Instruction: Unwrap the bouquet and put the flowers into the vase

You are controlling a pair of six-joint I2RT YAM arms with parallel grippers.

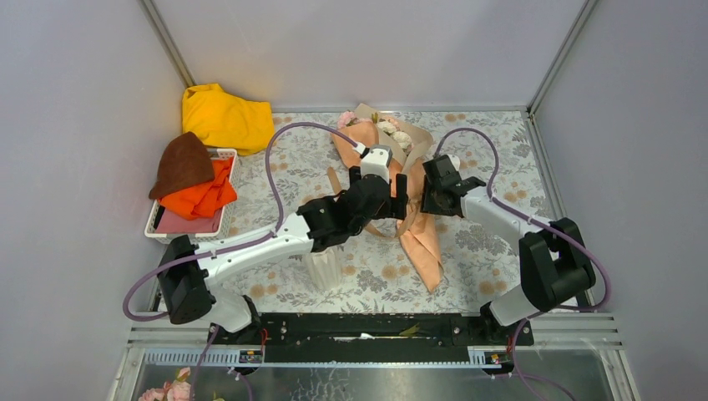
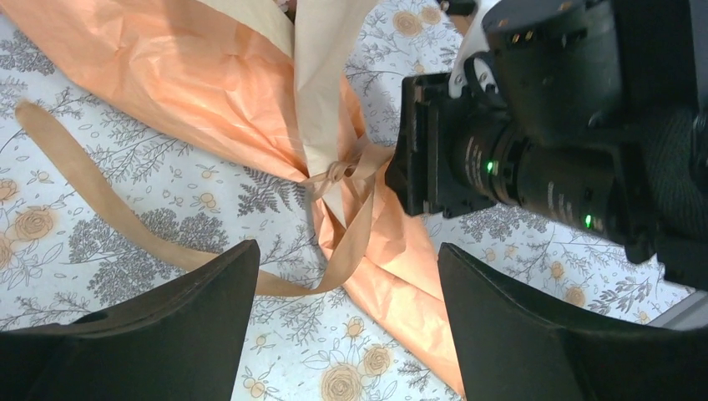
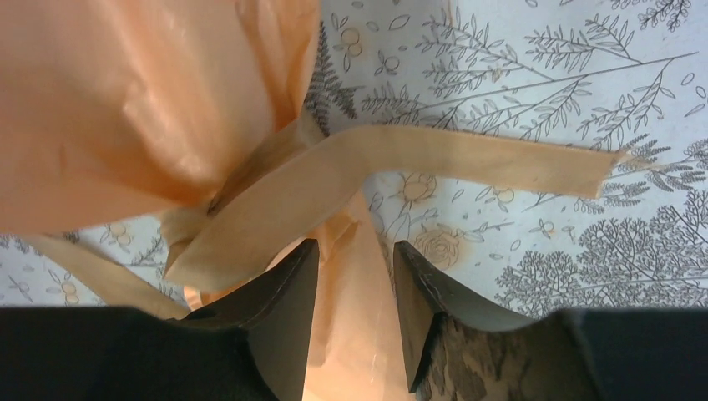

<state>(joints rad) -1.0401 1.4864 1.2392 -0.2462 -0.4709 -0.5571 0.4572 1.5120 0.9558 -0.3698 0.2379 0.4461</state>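
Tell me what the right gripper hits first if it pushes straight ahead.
Most likely the bouquet's peach-orange paper, which fills the gap between the jaws of the right gripper; the tan ribbon crosses just beyond. Depth is unclear from the wrist view.

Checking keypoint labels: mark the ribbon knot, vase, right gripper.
ribbon knot [image 2: 336,172]: left wrist view, on the tied centre.
vase [image 1: 324,269]: top external view, on its ribbed wall.
right gripper [image 3: 355,255]: right wrist view, midway between fingertips.
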